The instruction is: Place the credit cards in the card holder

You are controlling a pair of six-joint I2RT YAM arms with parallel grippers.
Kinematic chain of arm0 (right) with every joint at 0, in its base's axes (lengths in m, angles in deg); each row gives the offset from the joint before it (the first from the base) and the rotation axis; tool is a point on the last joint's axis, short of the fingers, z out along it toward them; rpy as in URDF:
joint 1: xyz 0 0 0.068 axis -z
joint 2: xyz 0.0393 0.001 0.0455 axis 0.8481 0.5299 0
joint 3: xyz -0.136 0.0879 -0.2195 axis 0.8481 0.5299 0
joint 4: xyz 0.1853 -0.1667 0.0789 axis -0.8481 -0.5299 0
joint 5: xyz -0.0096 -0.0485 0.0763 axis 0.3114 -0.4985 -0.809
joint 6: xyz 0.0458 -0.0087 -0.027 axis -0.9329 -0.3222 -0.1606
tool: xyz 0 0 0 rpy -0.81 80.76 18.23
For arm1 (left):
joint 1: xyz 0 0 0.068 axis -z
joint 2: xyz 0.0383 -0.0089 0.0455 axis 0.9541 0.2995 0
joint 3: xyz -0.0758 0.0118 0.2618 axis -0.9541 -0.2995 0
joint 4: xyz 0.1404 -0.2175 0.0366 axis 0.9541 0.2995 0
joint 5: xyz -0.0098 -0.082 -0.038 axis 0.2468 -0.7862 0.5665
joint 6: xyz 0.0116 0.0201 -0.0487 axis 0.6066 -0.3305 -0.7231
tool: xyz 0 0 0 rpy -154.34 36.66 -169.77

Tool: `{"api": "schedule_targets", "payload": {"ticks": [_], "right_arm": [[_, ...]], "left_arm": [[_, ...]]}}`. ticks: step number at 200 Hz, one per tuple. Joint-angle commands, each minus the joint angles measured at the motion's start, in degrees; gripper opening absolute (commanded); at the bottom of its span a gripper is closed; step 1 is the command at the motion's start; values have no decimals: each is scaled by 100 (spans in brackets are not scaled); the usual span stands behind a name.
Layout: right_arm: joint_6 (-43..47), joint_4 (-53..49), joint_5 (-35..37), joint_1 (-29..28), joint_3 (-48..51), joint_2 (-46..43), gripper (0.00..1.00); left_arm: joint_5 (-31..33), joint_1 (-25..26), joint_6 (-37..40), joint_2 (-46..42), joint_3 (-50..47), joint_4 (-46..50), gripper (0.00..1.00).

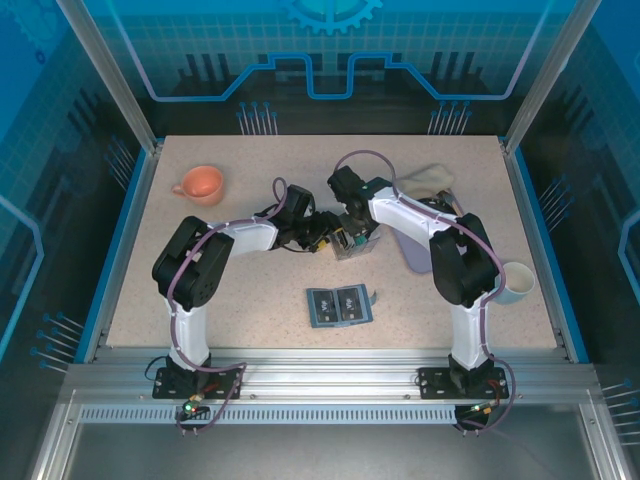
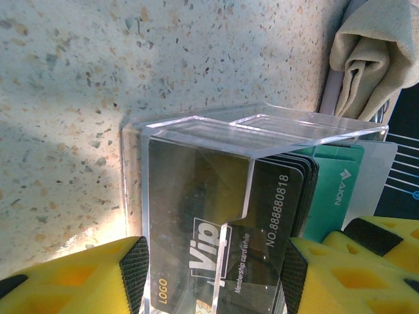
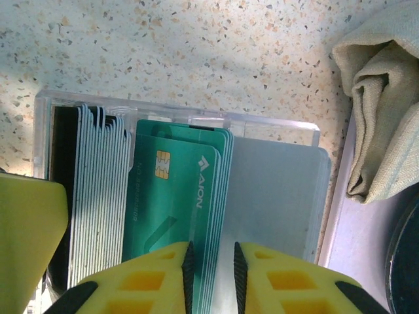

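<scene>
Standing credit cards [image 3: 177,196] sit between the right end effector's [image 3: 211,265] pads [image 3: 239,268].

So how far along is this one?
Done: the card holder lies open. In hand: the left gripper flanks the clear box, and the right gripper straddles the teal credit cards inside it. Left: pull cards out and slot them into the holder.

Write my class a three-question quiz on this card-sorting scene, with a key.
1. True or false: the card holder lies folded shut.
2. Which sits between the right jaws? A: orange cup; B: green cards; C: cloth.
3. What do the left jaws flank?
Key: 1 false, it lies open; 2 B; 3 the clear box.
</scene>
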State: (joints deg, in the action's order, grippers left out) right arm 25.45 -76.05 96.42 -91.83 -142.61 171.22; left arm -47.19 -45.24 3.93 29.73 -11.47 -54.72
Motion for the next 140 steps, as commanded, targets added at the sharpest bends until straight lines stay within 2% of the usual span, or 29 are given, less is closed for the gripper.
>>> {"api": "schedule_targets", "payload": {"ticks": [1,19,35,53,140], "right_arm": [[6,-187,-42,-37,-16,-134,25],[-55,-132,-329,14,21,-138,30],[-76,-91,-365,46,33,-113,33],[-49,-91,-417,69,30,-41,38],[102,110,59,-106,321,194,42]], "left_arm": [[7,-19,-9,-62,-183,343,58],[-2,-17,-14,-88,-208,282,57],[-11,-20,-4,-137,-226,219,51],[27,-18,-1,-159,-208,272,51],[55,-17,-178,-124,-314,115,48]]}}
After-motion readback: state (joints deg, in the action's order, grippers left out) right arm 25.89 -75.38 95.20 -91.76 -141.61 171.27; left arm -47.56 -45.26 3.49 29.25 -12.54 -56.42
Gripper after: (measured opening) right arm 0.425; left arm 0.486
